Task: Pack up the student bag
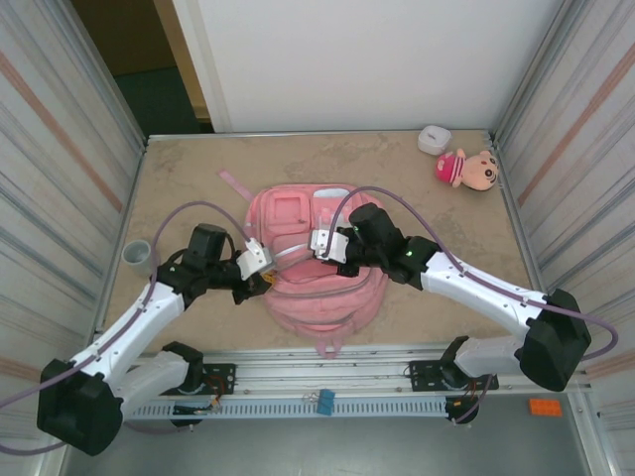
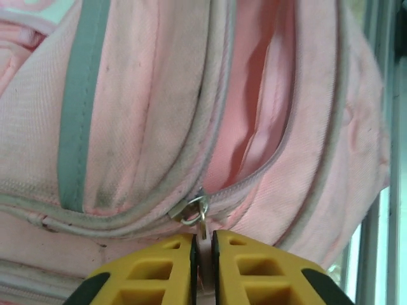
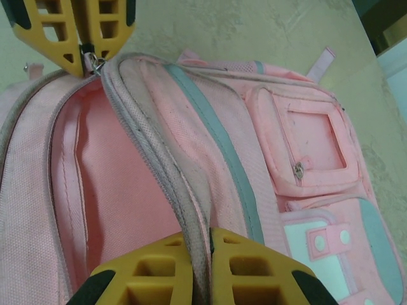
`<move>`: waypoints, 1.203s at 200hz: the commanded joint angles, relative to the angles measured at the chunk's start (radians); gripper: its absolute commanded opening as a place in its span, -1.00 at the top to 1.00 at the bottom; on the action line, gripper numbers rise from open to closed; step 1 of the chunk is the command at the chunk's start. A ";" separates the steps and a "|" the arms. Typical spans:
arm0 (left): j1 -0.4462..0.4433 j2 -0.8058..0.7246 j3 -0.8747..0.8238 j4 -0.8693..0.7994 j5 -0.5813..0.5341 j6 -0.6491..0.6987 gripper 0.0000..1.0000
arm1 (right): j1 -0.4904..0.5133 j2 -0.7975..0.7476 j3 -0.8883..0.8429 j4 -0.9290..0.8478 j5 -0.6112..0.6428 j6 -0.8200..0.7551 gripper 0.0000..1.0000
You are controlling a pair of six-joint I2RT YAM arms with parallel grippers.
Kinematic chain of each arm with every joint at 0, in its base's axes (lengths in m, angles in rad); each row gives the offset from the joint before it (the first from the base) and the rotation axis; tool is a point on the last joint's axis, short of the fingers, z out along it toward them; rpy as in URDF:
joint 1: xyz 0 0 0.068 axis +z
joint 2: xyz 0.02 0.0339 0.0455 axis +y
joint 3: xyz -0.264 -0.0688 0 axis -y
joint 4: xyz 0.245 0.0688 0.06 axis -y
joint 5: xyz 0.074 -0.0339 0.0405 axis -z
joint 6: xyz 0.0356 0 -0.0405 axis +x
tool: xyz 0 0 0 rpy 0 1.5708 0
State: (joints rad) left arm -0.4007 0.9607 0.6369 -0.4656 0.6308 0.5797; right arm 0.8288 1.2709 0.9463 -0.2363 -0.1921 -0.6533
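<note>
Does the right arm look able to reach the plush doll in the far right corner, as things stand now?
Probably not yet. The right gripper is shut on the rim of the student bag, at its open compartment, so it would have to let go first. After that, the way to the plush doll looks free.

The student bag point(image 1: 317, 273) lies flat at centre frame on the table point(image 1: 189, 188). The left gripper point(image 1: 264, 281) meets its left edge; the right gripper point(image 1: 319, 248) sits on its upper middle. A plush doll point(image 1: 468, 169) and a small white object point(image 1: 434, 139) lie at upper right, and a grey cup point(image 1: 137, 254) stands at the left edge, all well apart from the bag.
</note>
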 commanded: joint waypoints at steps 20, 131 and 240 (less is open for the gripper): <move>0.000 -0.095 -0.056 0.046 0.061 -0.077 0.86 | -0.011 -0.053 -0.004 0.071 -0.030 0.059 1.00; -0.220 -0.096 -0.012 0.135 -0.023 -0.395 1.00 | 0.000 -0.032 -0.039 0.132 -0.029 0.149 1.00; -0.267 -0.192 -0.120 0.188 -0.312 -0.632 1.00 | -0.125 -0.263 0.034 -0.294 -0.196 1.595 -0.15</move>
State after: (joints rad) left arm -0.6701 0.7628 0.5232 -0.3157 0.3603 -0.0116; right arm 0.6743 1.0611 1.0756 -0.4820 -0.2649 0.3248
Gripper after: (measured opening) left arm 0.057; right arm 0.577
